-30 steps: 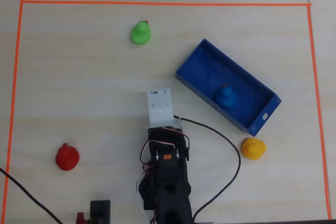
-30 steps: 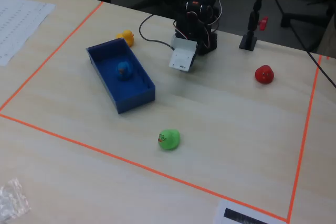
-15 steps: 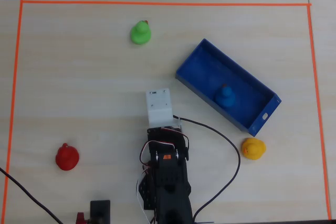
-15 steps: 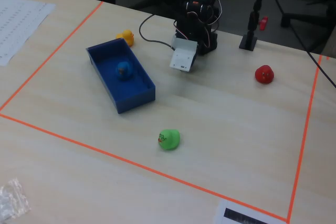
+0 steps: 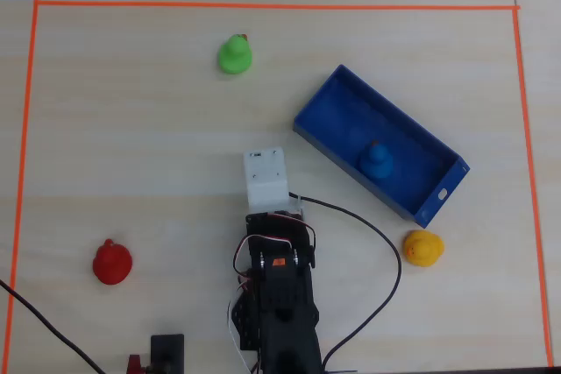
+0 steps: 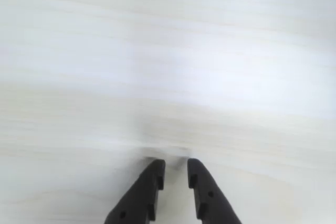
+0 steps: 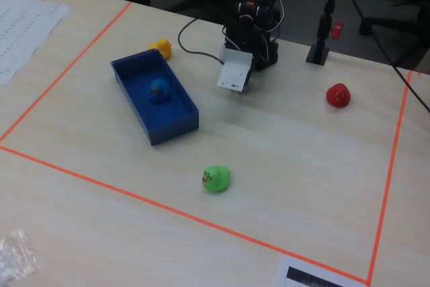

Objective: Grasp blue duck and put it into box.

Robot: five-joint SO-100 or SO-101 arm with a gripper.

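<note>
The blue duck (image 5: 378,158) sits upright inside the dark-blue box (image 5: 344,109), toward the end with the white slot; in the fixed view the blue duck (image 7: 158,89) rests on the floor of the box (image 7: 173,128). The arm is folded back near its base, its white wrist block (image 5: 266,178) left of the box and close to it. In the wrist view my gripper (image 6: 176,164) hangs over bare table, its black fingers (image 6: 151,182) a narrow gap apart with nothing between them.
A green duck (image 5: 234,54) lies at the far side, a red duck (image 5: 112,262) left of the arm's base, and a yellow duck (image 5: 422,248) just outside the box's slotted end. Orange tape (image 5: 263,6) frames the work area. A black stand (image 7: 318,52) sits beside the base.
</note>
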